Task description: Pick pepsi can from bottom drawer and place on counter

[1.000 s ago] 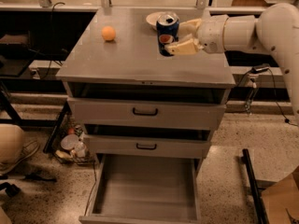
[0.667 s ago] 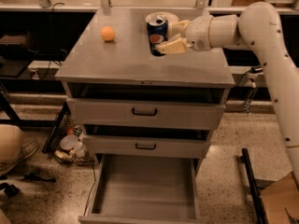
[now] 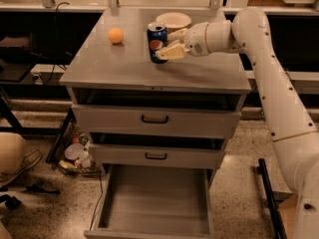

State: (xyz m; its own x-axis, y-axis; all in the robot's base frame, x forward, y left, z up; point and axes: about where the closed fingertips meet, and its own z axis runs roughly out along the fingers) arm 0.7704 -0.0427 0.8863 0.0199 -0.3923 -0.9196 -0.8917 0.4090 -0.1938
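Observation:
The pepsi can (image 3: 156,40), dark blue with a silver top, is upright at the middle of the counter (image 3: 119,66), its base at or just above the surface. My gripper (image 3: 166,45) reaches in from the right and is shut on the can, with one finger in front of it and one behind. The bottom drawer (image 3: 154,203) is pulled out at the foot of the cabinet and its grey floor is bare.
An orange ball (image 3: 115,35) lies on the counter left of the can. A pale bowl (image 3: 173,20) sits just behind the can. The two upper drawers (image 3: 154,119) with black handles stand slightly ajar. Clutter lies on the floor at left (image 3: 75,153).
My gripper has carried the can leftward and forward over the counter, away from the bowl, and lowered it toward the surface.

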